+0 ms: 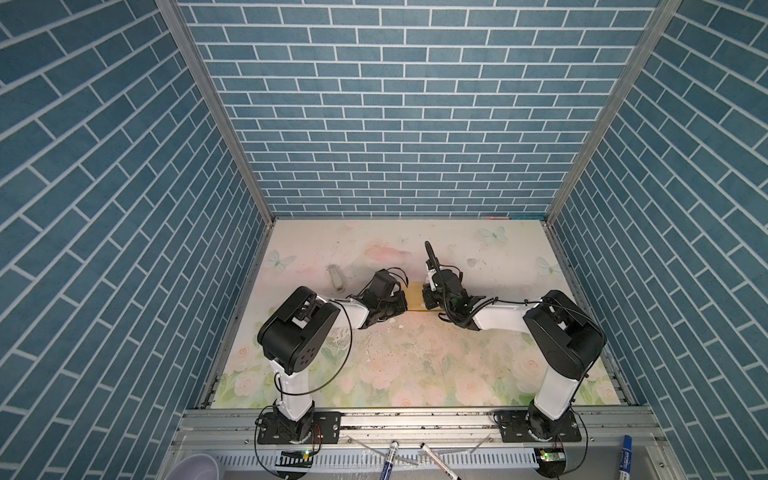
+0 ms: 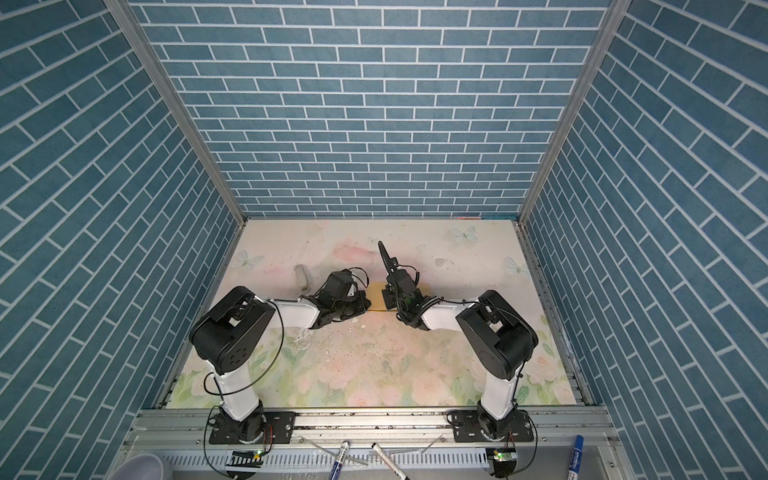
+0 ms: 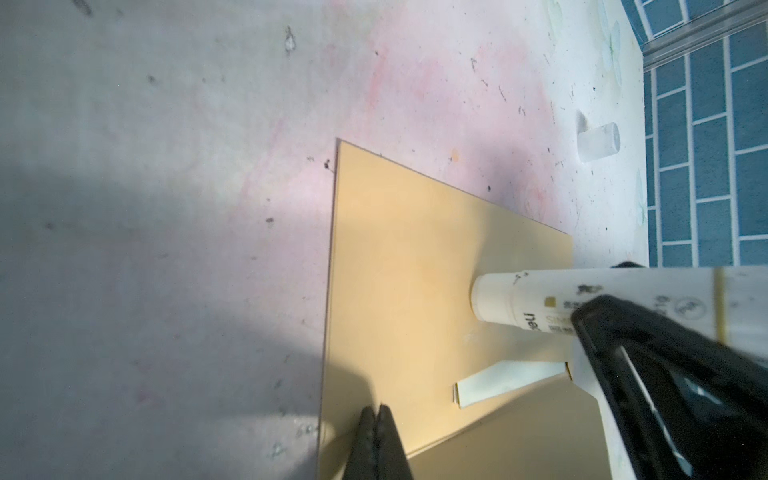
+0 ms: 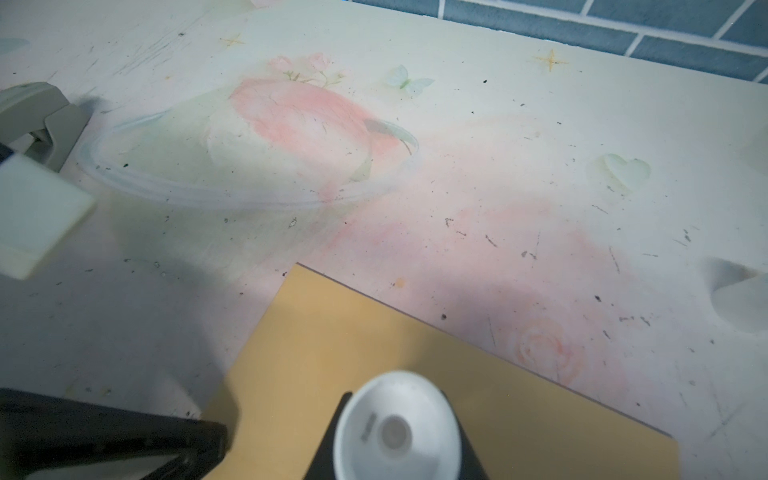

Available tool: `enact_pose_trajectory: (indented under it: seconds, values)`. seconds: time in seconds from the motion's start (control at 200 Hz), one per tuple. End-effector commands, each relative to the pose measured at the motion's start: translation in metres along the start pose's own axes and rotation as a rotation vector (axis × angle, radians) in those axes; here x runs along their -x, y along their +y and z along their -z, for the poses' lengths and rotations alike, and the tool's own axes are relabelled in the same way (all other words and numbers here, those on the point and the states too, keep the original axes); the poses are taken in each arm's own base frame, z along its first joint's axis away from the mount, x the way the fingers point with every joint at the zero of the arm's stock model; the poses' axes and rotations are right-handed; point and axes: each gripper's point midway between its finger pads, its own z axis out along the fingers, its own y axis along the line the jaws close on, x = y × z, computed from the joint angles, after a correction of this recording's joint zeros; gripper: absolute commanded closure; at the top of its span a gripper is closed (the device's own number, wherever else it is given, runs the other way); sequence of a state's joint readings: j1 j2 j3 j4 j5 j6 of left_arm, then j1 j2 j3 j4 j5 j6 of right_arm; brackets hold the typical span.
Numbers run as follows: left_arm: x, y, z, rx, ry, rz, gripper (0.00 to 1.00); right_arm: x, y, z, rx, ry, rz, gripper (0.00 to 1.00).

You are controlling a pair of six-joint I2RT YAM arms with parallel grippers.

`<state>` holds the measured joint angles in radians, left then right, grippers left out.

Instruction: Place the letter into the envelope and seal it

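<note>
Glue stick (image 3: 498, 299), white plastic, clamped in right gripper (image 3: 619, 291) over mustard-yellow paper envelope (image 3: 415, 249); left gripper (image 3: 376, 415) closed, pressing its edge. Dab lightly, envelope held flat.

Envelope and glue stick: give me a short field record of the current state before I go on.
envelope: flat on the table
letter: not in view
left gripper: shut, tips on the envelope near one edge
right gripper: shut on the glue stick
glue stick: uncapped, tip over the envelope; contact unclear
clear cap: lying on the table, apart from the envelope
white strip: on the envelope, beside the glue stick
</note>
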<state>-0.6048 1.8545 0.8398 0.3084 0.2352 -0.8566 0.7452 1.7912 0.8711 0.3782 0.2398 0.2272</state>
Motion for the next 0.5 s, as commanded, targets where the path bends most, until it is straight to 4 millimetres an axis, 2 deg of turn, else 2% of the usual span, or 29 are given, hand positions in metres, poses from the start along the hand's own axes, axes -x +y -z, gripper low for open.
enact_pose_trajectory:
  seconds: [0.0, 0.16, 0.495]
  values:
    - [-0.047, 0.066, -0.004, 0.229, 0.141, 0.032, 1.00, -0.058, -0.054, 0.004, -0.192, 0.186, 0.107, 1.00]
    - [-0.047, 0.065, -0.004, 0.230, 0.141, 0.026, 1.00, -0.058, -0.051, 0.003, -0.175, 0.189, 0.098, 1.00]
    - [-0.049, 0.067, -0.005, 0.236, 0.145, 0.028, 1.00, -0.067, -0.061, 0.011, -0.207, 0.205, 0.100, 1.00]
